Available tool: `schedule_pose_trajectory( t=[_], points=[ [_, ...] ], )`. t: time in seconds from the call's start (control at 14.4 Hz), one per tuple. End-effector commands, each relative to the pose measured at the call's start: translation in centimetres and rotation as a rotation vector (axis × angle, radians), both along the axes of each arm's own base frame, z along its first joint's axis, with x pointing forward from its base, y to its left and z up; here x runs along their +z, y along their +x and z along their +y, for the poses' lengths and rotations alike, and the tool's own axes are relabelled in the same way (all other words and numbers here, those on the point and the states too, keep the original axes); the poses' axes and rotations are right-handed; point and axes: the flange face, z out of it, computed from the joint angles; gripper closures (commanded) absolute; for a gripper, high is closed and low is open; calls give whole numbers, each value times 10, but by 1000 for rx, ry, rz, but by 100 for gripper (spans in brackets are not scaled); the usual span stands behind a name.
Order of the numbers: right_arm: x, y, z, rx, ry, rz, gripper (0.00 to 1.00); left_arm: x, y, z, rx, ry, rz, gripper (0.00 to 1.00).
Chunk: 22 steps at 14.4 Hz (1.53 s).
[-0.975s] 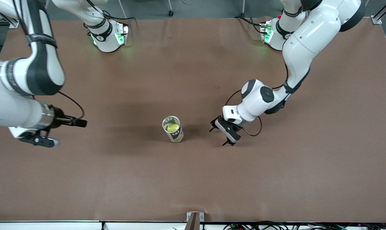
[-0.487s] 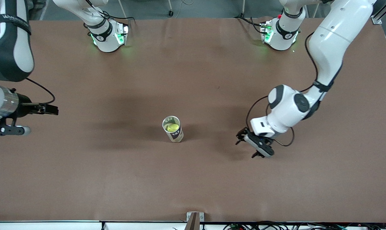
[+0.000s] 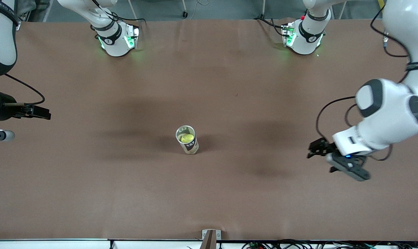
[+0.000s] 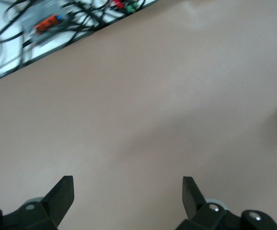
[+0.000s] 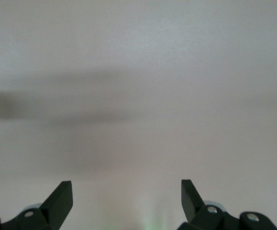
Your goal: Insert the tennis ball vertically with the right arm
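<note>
An open tennis ball can (image 3: 187,139) stands upright near the middle of the brown worktop (image 3: 209,193), its mouth facing up. A yellow-green tennis ball (image 3: 185,138) sits inside it, visible through the open top. The can is well apart from both arms.

The right gripper (image 3: 39,112) hangs over the worktop at the right arm's end of the table, far from the can. In the right wrist view its two black fingertips (image 5: 61,199) stand wide apart with nothing between them, so the jaws are released and empty; only bare worktop and soft shadows lie under them.

The left gripper (image 3: 321,148) hangs over the worktop toward the left arm's end of the table, also well apart from the can. A small blue light shows on the body beside it. In the left wrist view its fingertips (image 4: 64,194) are likewise spread wide with bare worktop between them, so these jaws are released and hold nothing. That view also takes in the worktop's edge with a tangle of cables (image 4: 57,19) along it.

The two arm bases (image 3: 117,38) stand along the worktop's edge farthest from the front camera, each lit green.
</note>
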Motion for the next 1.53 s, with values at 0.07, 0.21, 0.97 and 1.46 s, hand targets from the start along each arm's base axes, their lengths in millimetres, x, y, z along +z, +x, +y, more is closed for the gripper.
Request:
schedule_pose_trajectory(
  t=[0.07, 0.21, 0.97, 1.46],
  points=[
    [14, 2, -1, 4, 7, -25, 0, 63, -17, 17, 42, 61, 38, 0],
    [20, 2, -1, 3, 12, -36, 0, 92, -31, 36, 99, 100, 66, 0],
    [53, -41, -14, -27, 57, 16, 0, 245, -138, 83, 398, 251, 98, 0],
    [76, -77, -18, -22, 57, -64, 0, 245, -177, 72, 391, 213, 184, 0]
  ],
)
